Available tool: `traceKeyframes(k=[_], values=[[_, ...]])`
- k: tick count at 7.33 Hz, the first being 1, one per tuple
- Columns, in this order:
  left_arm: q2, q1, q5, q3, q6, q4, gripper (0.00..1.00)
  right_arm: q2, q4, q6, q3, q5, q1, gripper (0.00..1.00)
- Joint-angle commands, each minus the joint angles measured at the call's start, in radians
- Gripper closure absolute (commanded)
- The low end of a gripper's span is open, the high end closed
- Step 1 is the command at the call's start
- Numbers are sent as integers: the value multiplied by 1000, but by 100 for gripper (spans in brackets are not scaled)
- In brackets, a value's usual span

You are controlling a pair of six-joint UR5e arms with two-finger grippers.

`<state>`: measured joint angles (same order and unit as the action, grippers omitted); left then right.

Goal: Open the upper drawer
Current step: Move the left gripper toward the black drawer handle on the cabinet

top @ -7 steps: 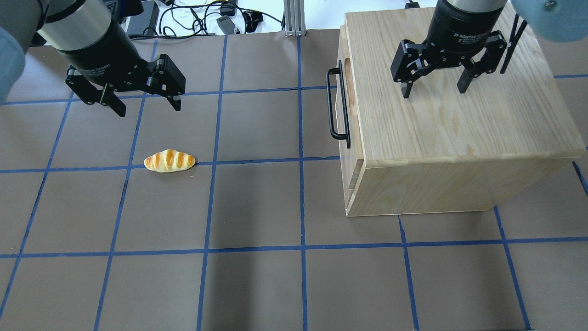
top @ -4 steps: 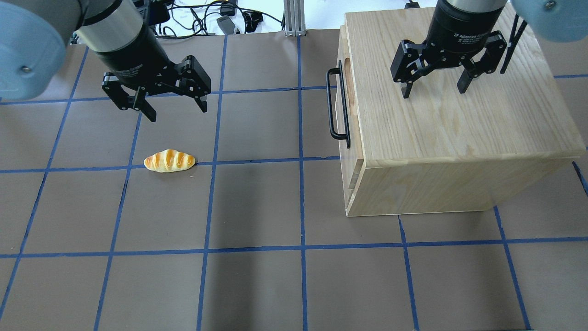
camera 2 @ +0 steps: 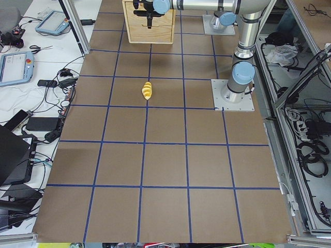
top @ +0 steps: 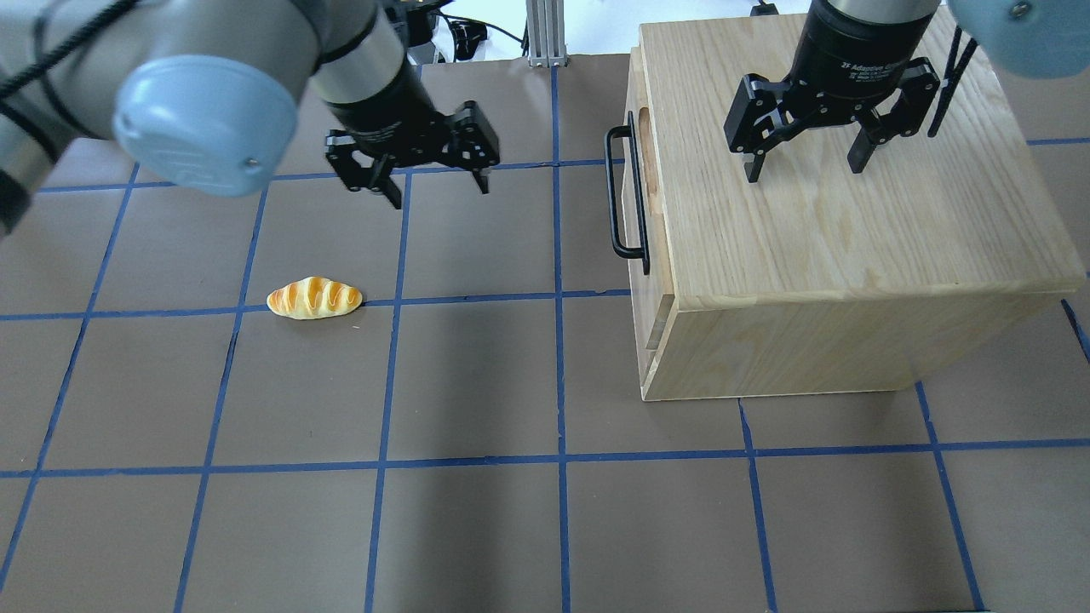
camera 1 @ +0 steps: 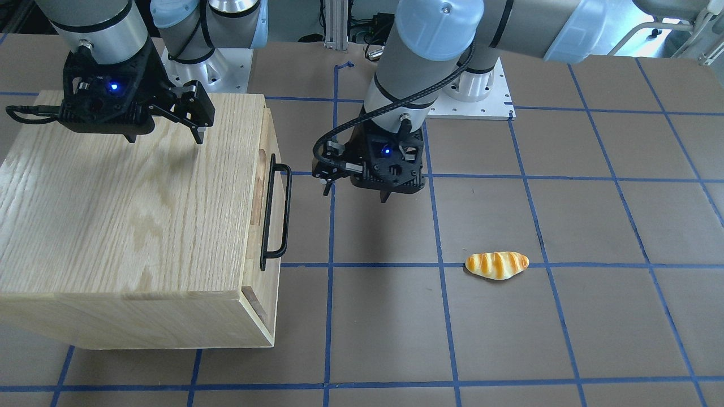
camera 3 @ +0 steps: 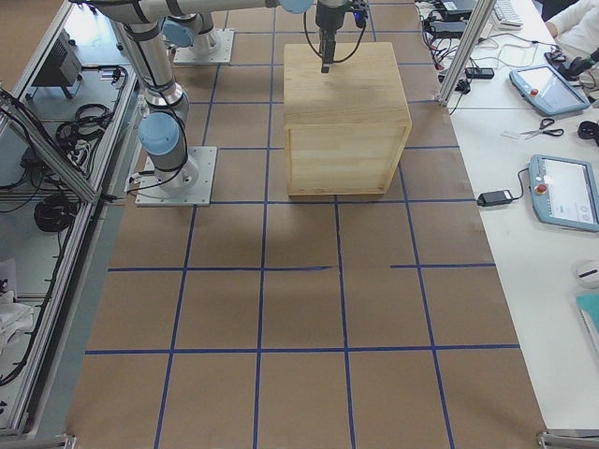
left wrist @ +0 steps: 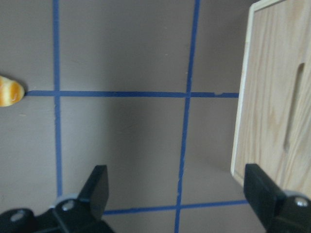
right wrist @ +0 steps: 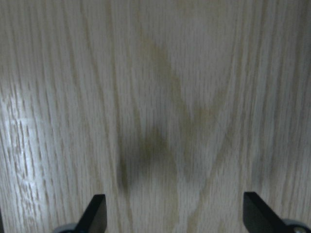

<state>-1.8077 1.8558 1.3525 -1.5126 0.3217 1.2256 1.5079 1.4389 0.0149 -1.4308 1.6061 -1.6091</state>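
The upper drawer is at the top of the oak cabinet's front, shut, with a black bar handle and an oblong cut-out in its edge. My left gripper is open and empty above the mat, left of the handle and apart from it. It also shows in the front view, beside the handle. In the left wrist view a wood panel with a slot lies past the right fingertip. My right gripper is open and hovers over the cabinet top.
A toy bread roll lies on the brown mat to the left, away from the cabinet; it also shows in the front view. Cables and power bricks lie past the mat's far edge.
My left arm has swung right across the mat, from the far left toward the cabinet's handle, gripper still open. The right arm, the drawer and the roll have not moved.
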Motion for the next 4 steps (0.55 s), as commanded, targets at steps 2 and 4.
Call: traceKeyframes(k=[2,4], values=[[-81,52,-76,-9,39,-138,0,0,0,0,0,0,0,0],[-99,60,-70,-35,28,-165,0,0,0,-1,1,0,0,0]])
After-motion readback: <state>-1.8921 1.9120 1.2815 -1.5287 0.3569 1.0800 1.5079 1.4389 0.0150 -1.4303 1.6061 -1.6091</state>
